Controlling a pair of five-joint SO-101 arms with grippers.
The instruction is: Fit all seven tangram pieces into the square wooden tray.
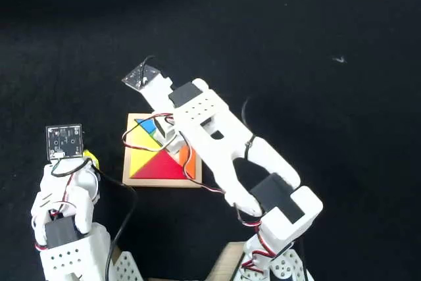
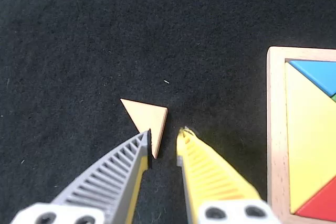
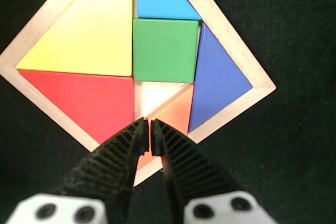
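Tray (image 1: 158, 182) lacks one piece; the pale triangle (image 2: 149, 118) lies on the counter (image 2: 79, 35) left of it; left gripper (image 2: 164, 137) straddles its tip, fingers apart; right gripper (image 3: 148, 127), fingers together, hangs over the tray; next, we judge, clamp and carry.

Six coloured pieces (image 3: 89, 35) sit in the square wooden tray (image 2: 275, 129), the orange one (image 3: 176, 111) beside a bare gap — the seventh, a pale triangle (image 2: 148, 120), lies flat outside, near its rim.
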